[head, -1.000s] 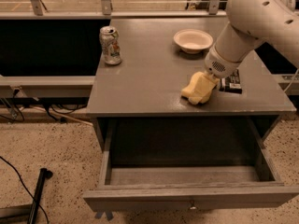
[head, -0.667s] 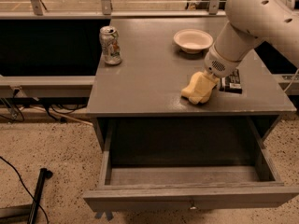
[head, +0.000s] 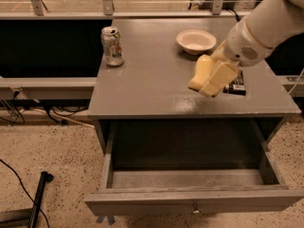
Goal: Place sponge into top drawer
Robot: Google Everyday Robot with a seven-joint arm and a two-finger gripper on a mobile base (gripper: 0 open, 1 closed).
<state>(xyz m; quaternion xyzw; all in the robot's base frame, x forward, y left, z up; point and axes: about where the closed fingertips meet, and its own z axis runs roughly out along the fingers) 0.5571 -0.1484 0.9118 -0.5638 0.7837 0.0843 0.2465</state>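
– Any lettering legible?
– None. The can (head: 112, 45) on the tabletop (head: 152, 84) has a printed label, unreadable. The jaws, clamped on the sponge (head: 201, 74) above the tabletop's right side, show nothing readable.

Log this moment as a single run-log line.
gripper: over table, shut on sponge | sponge: in gripper, next to black packet | top drawer: open, sponge not yet inside

1 can (head: 112, 45) upright, tabletop (head: 152, 77) rear-left | 1 white bowl (head: 196, 40) rear-right | 1 black packet (head: 237, 87) right edge
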